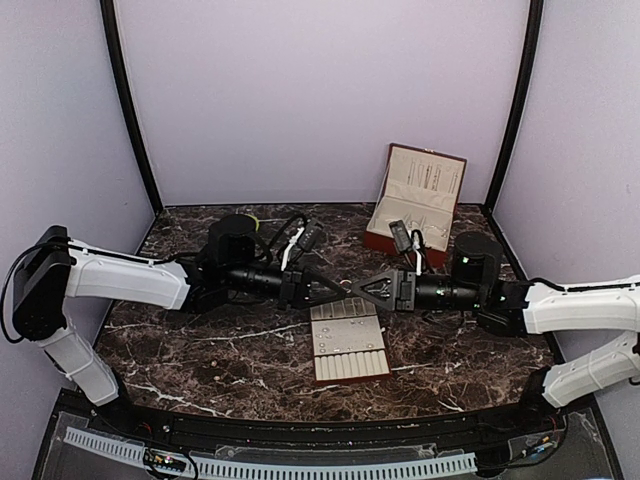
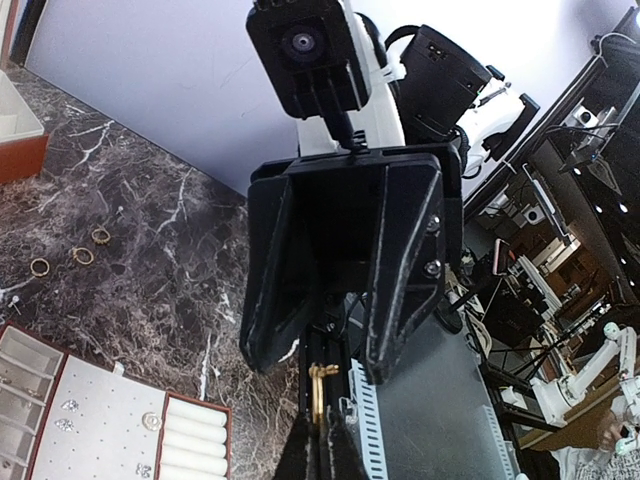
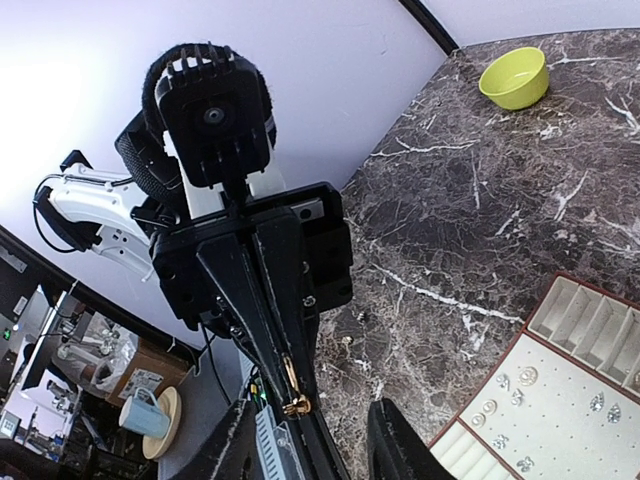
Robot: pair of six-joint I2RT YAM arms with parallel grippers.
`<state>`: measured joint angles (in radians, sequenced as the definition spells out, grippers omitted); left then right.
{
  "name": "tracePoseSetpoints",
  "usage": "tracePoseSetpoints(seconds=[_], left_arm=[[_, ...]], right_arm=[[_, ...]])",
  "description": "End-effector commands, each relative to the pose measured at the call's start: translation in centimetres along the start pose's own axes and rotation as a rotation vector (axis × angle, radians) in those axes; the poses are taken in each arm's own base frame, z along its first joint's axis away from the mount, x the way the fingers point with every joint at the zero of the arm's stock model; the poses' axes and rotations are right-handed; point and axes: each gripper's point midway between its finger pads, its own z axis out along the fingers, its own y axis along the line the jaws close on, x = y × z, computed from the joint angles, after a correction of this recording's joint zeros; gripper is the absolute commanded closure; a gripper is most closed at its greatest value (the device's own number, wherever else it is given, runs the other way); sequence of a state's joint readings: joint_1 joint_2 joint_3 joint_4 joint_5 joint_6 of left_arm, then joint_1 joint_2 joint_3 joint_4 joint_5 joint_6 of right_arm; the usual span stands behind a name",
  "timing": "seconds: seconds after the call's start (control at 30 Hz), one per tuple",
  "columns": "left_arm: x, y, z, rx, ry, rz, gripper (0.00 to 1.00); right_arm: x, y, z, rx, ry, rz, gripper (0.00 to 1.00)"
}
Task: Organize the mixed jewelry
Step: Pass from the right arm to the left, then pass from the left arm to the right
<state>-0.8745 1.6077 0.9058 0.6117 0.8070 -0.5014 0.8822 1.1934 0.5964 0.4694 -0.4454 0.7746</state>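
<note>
Both arms meet tip to tip above the beige slotted tray [image 1: 348, 340]. My left gripper [image 2: 322, 440] [image 1: 343, 289] is shut on a small gold ring [image 2: 320, 392] [image 3: 297, 400], held on edge at its fingertips. My right gripper [image 3: 315, 440] [image 1: 366, 290] faces it with its fingers apart, one on each side of the left fingertips and the ring. Three more gold rings [image 2: 83, 256] lie on the marble beside the tray. Silvery studs [image 3: 525, 376] [image 2: 150, 422] sit on the tray's white pad. Two tiny studs [image 3: 357, 318] lie loose on the marble.
An open red jewelry box [image 1: 418, 200] with a beige lining stands at the back right. A lime-green bowl [image 3: 514, 77] [image 1: 256, 217] sits at the back left, mostly behind the left arm. The tray has roll slots [image 2: 195, 440] and small compartments [image 3: 590, 325].
</note>
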Motion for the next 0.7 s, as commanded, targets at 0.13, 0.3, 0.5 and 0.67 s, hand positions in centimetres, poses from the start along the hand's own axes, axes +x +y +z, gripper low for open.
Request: tracePoseSetpoints(seconds=[0.13,0.3,0.5,0.67], left_arm=[[-1.08,-2.25,-0.68,0.066,-0.031,0.058,1.00],[-1.09,-2.23,-0.65,0.069,-0.030,0.060,1.00],[-1.09,-2.30,-0.68,0.070,-0.030,0.062,1.00],[-1.10,-2.25,-0.70,0.066,-0.032,0.060,1.00]], right_arm=[[-1.68,1.91,0.37,-0.085,-0.037,-0.030,0.69],[-1.87,2.26,0.53,-0.108,-0.039,-0.030,0.74],[-2.00,2.39,0.54,-0.121,-0.048,-0.026,0.80],[-2.04,2.44,0.45,-0.124,-0.051,-0.024,0.84]])
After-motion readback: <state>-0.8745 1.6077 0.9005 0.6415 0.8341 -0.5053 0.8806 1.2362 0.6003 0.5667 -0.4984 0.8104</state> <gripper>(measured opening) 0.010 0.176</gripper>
